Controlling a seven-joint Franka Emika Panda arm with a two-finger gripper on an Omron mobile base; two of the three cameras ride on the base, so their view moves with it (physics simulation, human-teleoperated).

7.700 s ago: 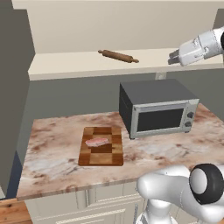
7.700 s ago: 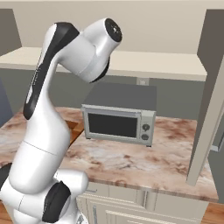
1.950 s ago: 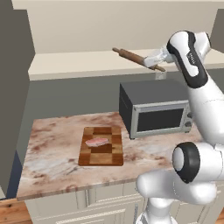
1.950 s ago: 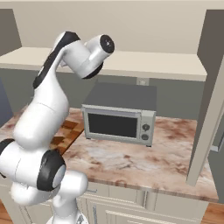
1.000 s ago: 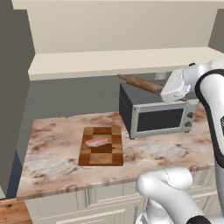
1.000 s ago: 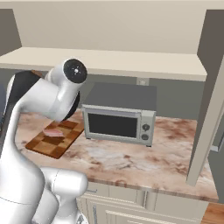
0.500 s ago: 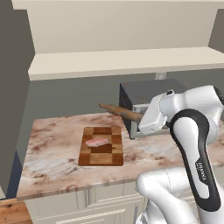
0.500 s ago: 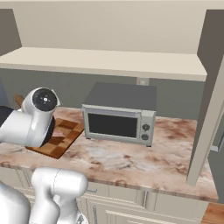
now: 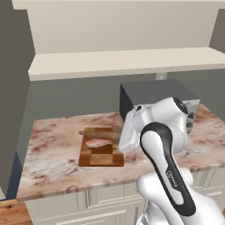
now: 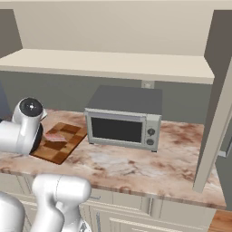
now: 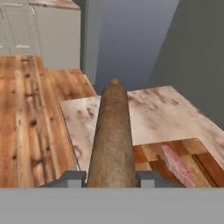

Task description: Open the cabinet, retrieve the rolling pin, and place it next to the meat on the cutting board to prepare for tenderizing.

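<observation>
My pincer (image 11: 111, 178) is clamped on the rolling pin (image 11: 112, 140), one finger (image 11: 70, 178) each side of the brown cylinder, which runs straight out ahead of my hand cam. In the left base view the pin (image 9: 97, 131) hangs in the air over the near side of the cutting board (image 9: 101, 152), w/ my white forearm covering its right end. The meat (image 9: 97, 143) lies flat on the board, just beyond the pin; from the hand cam it's the pink slab (image 11: 177, 166) to the right of the pin, apart from it.

Step in hand, as I judge it: the carry is nearly over and I'm at the set-down. The pin doesn't touch wood yet. Next move calls for easing down level, keeping it parallel to and off the meat, then letting go w/o a nudge, since a round pin may roll off onto the marbled surface (image 9: 52, 145). Behind stands the grey toaster oven (image 10: 124, 118), and above it the open cabinet (image 10: 113, 61) shelf
</observation>
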